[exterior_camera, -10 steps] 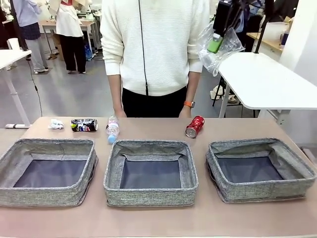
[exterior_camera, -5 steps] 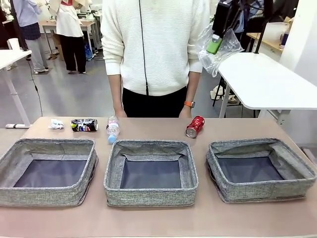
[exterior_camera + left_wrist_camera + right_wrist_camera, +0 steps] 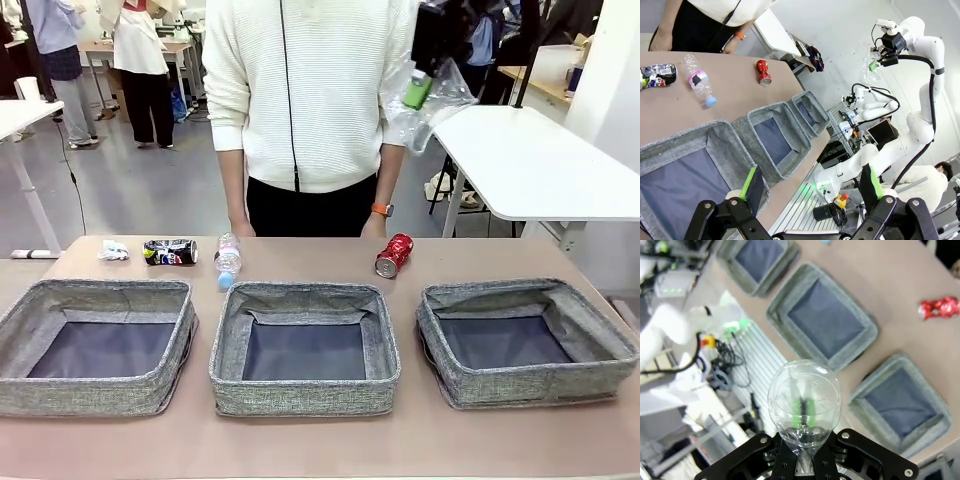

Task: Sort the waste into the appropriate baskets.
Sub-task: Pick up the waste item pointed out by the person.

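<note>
Three baskets (image 3: 304, 292) line the near edge of the table (image 3: 320, 445) — the right gripper (image 3: 418, 92), clamped on the crumpled plastic cup (image 3: 804, 390) high overhead, risks the light cup drifting wide; left gripper (image 3: 809, 182) gapes empty.

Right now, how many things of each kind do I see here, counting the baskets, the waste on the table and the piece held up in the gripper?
Baskets: 3
Cans: 2, red can and dark blue can
Plastic bottle: 1
Plastic cup: 1, held in the right gripper
Paper wad: 1
Total: 8
</note>
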{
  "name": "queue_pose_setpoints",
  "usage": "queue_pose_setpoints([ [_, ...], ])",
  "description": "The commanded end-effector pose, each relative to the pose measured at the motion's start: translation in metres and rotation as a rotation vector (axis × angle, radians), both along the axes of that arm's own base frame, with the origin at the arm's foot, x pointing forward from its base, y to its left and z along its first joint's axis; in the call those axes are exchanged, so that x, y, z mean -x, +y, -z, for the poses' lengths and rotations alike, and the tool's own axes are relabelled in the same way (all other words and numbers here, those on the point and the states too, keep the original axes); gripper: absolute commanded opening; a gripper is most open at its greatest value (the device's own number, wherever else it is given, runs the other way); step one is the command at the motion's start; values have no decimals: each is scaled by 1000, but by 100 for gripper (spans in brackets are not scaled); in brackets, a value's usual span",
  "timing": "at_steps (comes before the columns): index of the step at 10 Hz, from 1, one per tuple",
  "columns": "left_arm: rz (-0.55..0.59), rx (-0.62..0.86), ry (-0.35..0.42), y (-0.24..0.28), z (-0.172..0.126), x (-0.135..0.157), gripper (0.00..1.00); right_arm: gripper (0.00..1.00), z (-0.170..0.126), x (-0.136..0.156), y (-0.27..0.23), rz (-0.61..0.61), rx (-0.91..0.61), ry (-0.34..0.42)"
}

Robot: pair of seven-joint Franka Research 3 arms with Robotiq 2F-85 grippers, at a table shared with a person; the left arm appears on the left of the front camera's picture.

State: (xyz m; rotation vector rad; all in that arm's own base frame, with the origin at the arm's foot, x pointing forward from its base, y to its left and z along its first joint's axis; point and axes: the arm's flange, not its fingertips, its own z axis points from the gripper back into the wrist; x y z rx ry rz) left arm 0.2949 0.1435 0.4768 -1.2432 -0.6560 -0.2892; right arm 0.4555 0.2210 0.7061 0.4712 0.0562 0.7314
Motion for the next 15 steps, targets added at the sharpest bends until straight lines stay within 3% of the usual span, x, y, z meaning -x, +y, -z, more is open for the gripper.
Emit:
queue_pose_setpoints([
  [1, -1, 21, -26, -1, -2, 0, 100, 1, -22, 5, 39, 190, 25, 72],
  [2, -1, 21, -26, -1, -2, 0, 100, 1, -27, 14, 59, 278, 47, 102],
  [3, -1, 21, -26, -1, -2, 0, 100, 1, -37, 32, 96, 402, 192, 90],
  [6, -1, 21, -26, -1, -2, 0, 100, 1, -49, 61, 189, 505, 507, 150],
  [7, -1, 21, -26, -1, -2, 0, 100, 1, -46, 66, 212, 482, 569, 163],
  [10, -1, 21, -26, -1, -2, 0, 100, 1, -36, 72, 235, 512, 621, 216],
  [15, -1, 21, -26, -1, -2, 0, 100, 1, -51, 87, 227, 606, 588, 257],
])
